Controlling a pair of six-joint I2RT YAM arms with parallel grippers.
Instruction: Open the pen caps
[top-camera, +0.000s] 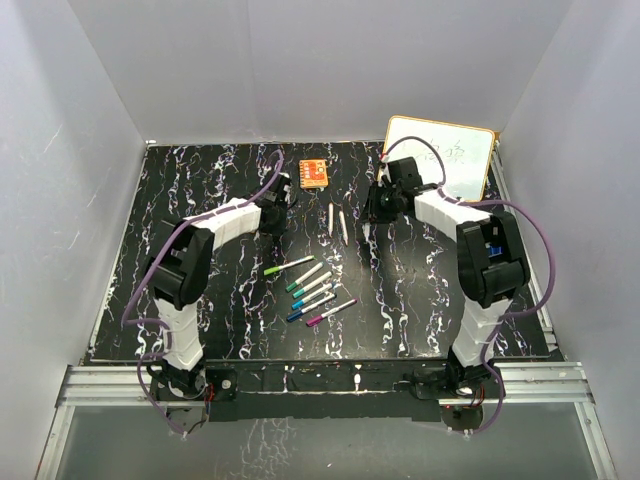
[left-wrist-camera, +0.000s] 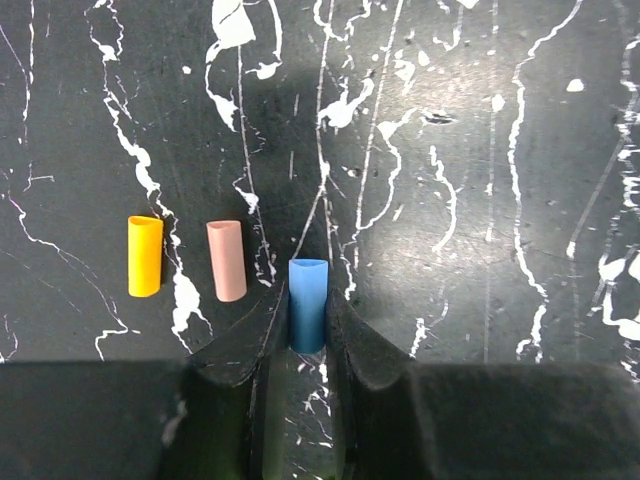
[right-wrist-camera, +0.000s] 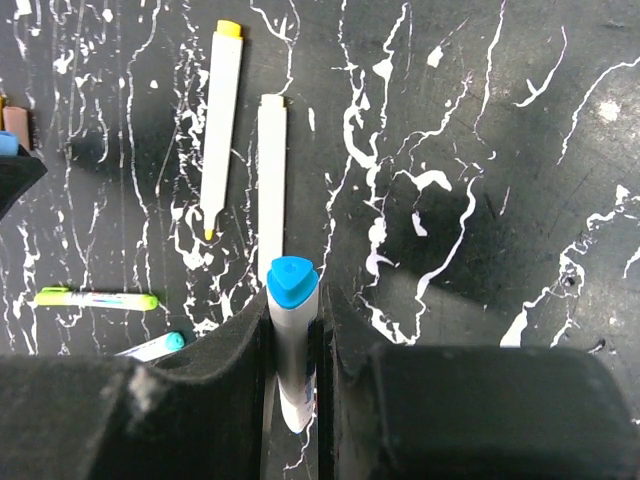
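One cap (left-wrist-camera: 307, 305) points along left fingers (left-wrist-camera: 236, 352); pen (right-wrist-camera: 291, 345) points along right fingers (right-wrist-camera: 226, 362).

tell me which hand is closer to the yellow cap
Left. The left hand, shut on the blue cap, is near the yellow cap; the right hand, holding a blue-ended pen, is farther off, across the two loose pens.

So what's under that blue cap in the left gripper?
Only black, white-veined tabletop shows around the small blue plastic cap. The left gripper covers its lower end, so any contact with the table is hidden.
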